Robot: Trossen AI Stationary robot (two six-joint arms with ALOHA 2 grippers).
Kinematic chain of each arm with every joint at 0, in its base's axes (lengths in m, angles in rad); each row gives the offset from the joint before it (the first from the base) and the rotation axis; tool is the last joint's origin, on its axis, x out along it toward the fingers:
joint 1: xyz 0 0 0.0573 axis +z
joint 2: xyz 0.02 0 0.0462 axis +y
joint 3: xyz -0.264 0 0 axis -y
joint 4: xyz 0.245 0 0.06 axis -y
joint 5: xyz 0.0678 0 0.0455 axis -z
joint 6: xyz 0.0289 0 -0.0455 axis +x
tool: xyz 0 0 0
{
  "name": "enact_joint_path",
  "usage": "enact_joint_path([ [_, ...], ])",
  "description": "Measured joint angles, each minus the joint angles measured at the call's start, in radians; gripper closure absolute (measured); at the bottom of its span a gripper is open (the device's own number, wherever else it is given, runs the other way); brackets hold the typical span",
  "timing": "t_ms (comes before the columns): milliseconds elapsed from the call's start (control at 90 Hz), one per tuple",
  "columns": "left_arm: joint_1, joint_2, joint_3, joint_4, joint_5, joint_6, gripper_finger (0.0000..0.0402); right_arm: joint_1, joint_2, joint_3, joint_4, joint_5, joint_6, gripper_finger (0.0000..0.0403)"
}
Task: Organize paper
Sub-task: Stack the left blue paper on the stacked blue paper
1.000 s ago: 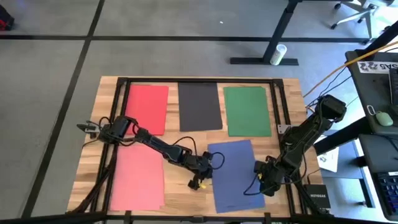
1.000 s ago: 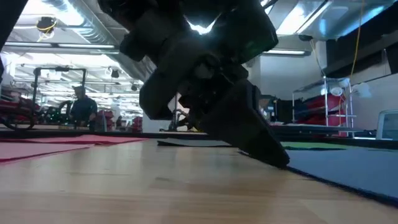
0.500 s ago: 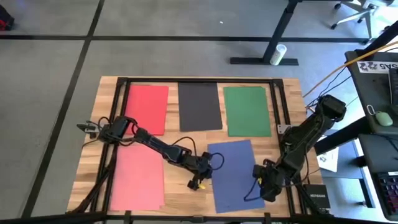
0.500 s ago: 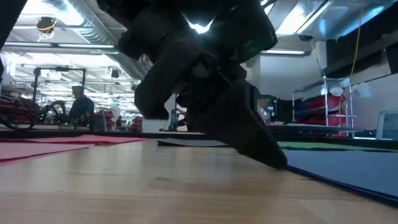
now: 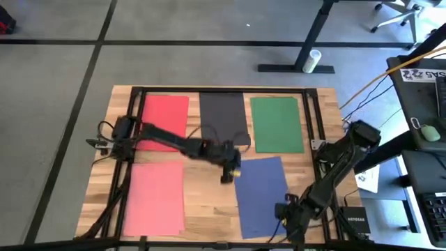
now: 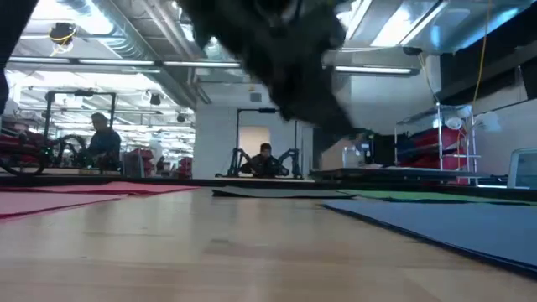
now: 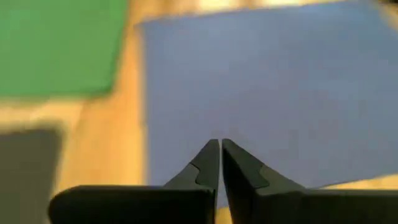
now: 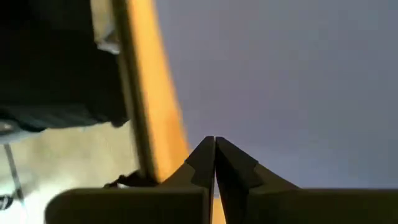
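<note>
On the wooden table (image 5: 209, 202) the flat matte blue paper sheet (image 5: 263, 196) lies in the front row, slightly skewed, below the green sheet (image 5: 277, 123). Looks like mid-alignment: next move calls for squaring it. Left gripper (image 5: 228, 172) at its top-left corner, right gripper (image 5: 287, 217) at bottom-right; both pinched closed, holding nothing.

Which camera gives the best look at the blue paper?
The high view: it shows the whole blue paper lying flat on the table, apart from the corner under the right arm. The low view catches only a thin edge-on strip, and both wrist views show just part of its surface past shut jaws.
</note>
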Motion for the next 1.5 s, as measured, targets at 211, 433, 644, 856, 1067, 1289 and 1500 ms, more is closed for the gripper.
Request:
enact_joint_path([
  [211,0.112,0.000,0.000,-0.011,0.040,0.040,0.0402,0.007,0.130,0.118,0.002,-0.046,-0.069,0.0403],
  [433,0.153,0.048,0.000,0.031,0.106,0.042,0.0402,0.006,0.192,0.135,0.059,-0.079,-0.085,0.0403],
  [644,0.145,0.141,0.071,0.043,0.107,0.031,0.0402,0.005,0.193,0.133,0.055,-0.051,-0.097,0.0403],
  [856,0.144,0.251,0.203,0.036,0.126,0.030,0.0402,0.005,0.198,0.133,0.066,-0.049,-0.097,0.0403],
  [1067,0.134,0.309,0.224,0.034,0.132,0.009,0.0402,0.005,0.201,0.133,0.066,-0.048,-0.102,0.0403],
  [1289,0.128,0.323,0.225,0.043,0.135,0.006,0.0402,0.005,0.224,0.133,0.072,-0.055,-0.103,0.0403],
  [1500,0.120,0.325,0.225,0.053,0.146,0.011,0.0402,-0.002,0.224,0.135,0.047,-0.032,-0.105,0.0403],
])
